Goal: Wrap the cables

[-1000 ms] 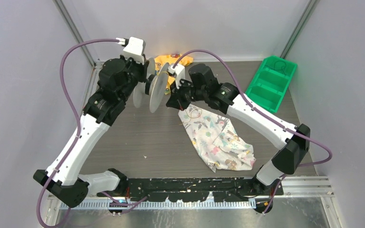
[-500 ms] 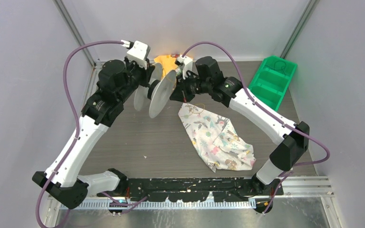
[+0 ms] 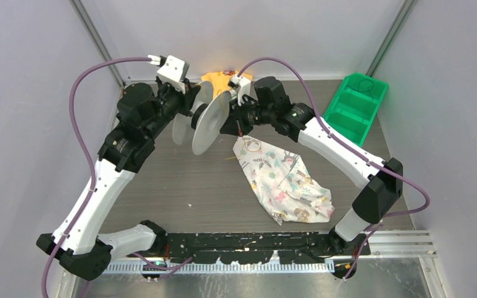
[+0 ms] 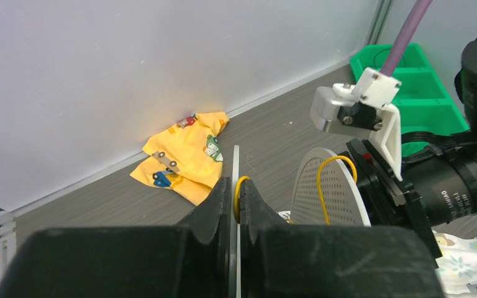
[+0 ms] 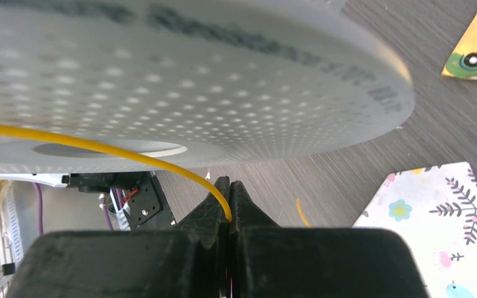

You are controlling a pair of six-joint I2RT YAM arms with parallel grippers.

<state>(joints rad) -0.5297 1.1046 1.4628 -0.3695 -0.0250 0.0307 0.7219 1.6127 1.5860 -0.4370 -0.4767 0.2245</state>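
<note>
Left claw (image 4: 235,194), clenched on the rim of the spool (image 3: 206,123), has swung it slightly left at upper centre of the top view. Right claw (image 5: 230,197), pinching the cable (image 5: 99,148), is beside the far disc, so 1 more turn seems underway. Slack trails onto the floral cloth (image 3: 286,183).

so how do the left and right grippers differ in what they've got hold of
The left gripper is clamped on a thin white flange of the spool, while the right gripper pinches only the yellow cable. In the top view the left gripper sits on the spool's left side and the right gripper on its right. Both are shut, and they meet at the spool.
</note>
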